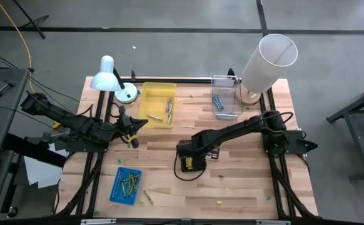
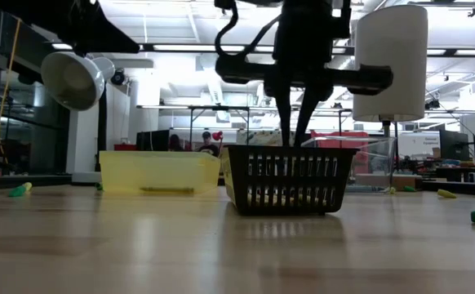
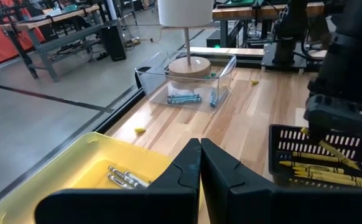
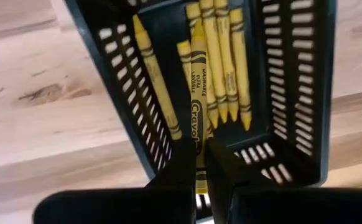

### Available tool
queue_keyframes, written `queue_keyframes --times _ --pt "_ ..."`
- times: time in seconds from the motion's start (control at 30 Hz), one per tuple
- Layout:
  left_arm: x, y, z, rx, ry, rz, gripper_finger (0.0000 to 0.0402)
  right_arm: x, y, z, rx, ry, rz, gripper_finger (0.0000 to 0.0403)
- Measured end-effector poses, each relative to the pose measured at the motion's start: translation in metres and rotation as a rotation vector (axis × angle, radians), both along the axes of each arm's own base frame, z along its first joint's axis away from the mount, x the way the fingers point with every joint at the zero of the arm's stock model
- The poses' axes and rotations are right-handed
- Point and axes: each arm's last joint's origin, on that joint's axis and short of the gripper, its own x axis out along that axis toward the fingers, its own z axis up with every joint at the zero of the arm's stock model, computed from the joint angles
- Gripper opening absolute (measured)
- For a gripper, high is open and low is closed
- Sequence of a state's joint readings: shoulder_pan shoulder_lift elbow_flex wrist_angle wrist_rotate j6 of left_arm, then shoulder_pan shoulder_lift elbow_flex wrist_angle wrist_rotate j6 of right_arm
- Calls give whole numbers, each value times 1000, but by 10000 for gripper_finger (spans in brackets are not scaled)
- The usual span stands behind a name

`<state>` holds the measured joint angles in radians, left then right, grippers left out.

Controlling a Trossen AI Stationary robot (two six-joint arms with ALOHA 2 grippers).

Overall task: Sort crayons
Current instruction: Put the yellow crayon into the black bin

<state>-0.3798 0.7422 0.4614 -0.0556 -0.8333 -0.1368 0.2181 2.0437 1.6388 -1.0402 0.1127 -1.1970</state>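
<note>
My right gripper [image 4: 196, 163] is pinching a yellow crayon [image 4: 197, 106] inside the black basket [image 4: 293, 81]; left gripper [image 3: 199, 163] closed, empty.

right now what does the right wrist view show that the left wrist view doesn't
Only the right wrist view shows the right gripper shut on a yellow crayon, held over the black basket's floor.

Only the left wrist view shows the left gripper shut and empty, the yellow tray with greyish crayons, and the clear bin holding blue crayons.

Both show the basket with yellow crayons lying inside.
</note>
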Motion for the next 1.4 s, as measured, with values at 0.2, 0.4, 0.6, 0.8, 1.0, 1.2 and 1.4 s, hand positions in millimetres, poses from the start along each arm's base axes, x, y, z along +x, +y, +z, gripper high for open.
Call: queue_keyframes --times 0.2,0.4,0.6,0.8,1.0,1.2,1.4 --pt "0 0 0 0 1 0 0 4 3 0 21 -43 -74 3" --pt "0 0 0 -1 0 0 0 8 5 1 56 -94 -188 3" --pt "0 0 0 0 1 0 0 7 7 1 43 -102 -217 3" --pt "0 0 0 0 1 0 0 6 14 1 -39 -143 -260 47" --pt "0 0 0 -4 2 -10 0 5 20 2 -35 -162 -292 134" --pt "0 0 0 -4 2 -11 0 2 21 2 -101 -168 -326 178" --pt "0 0 -1 -1 9 -11 0 -21 -3 14 -165 -27 -612 180"
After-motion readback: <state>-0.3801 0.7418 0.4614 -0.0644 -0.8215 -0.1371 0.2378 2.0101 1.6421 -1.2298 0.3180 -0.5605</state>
